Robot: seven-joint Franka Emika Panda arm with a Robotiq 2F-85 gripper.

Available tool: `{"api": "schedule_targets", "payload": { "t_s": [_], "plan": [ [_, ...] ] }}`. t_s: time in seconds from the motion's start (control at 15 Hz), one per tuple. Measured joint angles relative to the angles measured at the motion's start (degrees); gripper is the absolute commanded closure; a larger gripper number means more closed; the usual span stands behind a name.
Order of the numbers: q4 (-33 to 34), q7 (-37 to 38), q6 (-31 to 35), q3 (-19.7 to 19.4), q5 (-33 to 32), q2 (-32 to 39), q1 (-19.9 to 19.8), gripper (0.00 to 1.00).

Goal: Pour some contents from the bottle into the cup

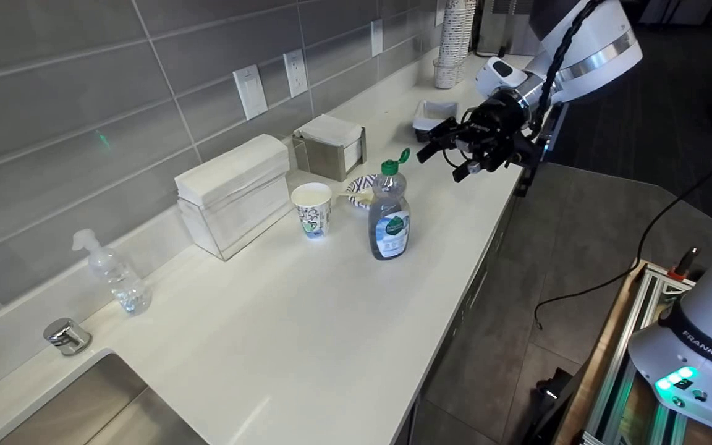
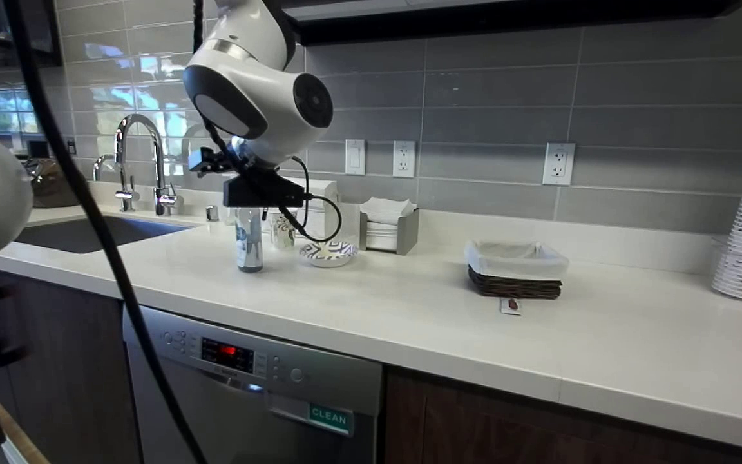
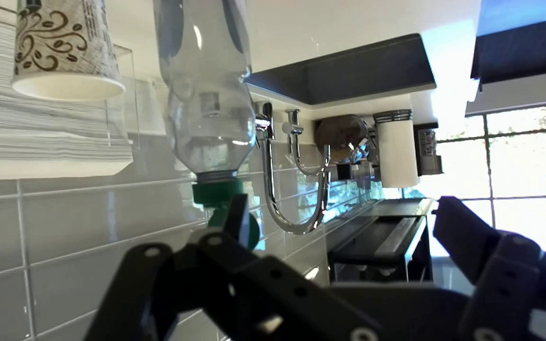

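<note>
Back from the white counter's front edge, the green-capped, blue-labelled clear plastic bottle stands upright between the grey sink and the black gripper, whose empty jaws gape wide.

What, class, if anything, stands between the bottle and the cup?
Nothing visible: in an exterior view, white counter separates the bottle from the cup; the patterned dish sits beyond that gap, not in it.
</note>
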Motion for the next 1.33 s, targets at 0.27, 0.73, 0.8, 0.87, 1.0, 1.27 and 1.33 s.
{"api": "schedule_targets", "payload": {
  "t_s": [0.27,0.73,0.8,0.87,1.0,1.27,1.33],
  "plan": [
    [0.05,-4.54,-4.73,11.93,3.82,6.71,-14.60,0.00],
    [0.39,-5.05,-5.53,21.30,4.82,8.85,-24.12,0.00],
    [0.39,-5.05,-5.53,21.35,4.82,8.84,-24.19,0.00],
    [0.39,-5.05,-5.53,22.21,4.82,8.86,-25.04,0.00],
    [0.48,-5.20,-7.13,24.64,4.87,9.19,-27.60,0.00],
    [0.89,-9.47,-12.94,26.44,7.03,11.67,-30.78,0.00],
    [1.00,-11.06,-13.42,26.75,7.93,12.49,-31.39,0.00]
  ]
}}
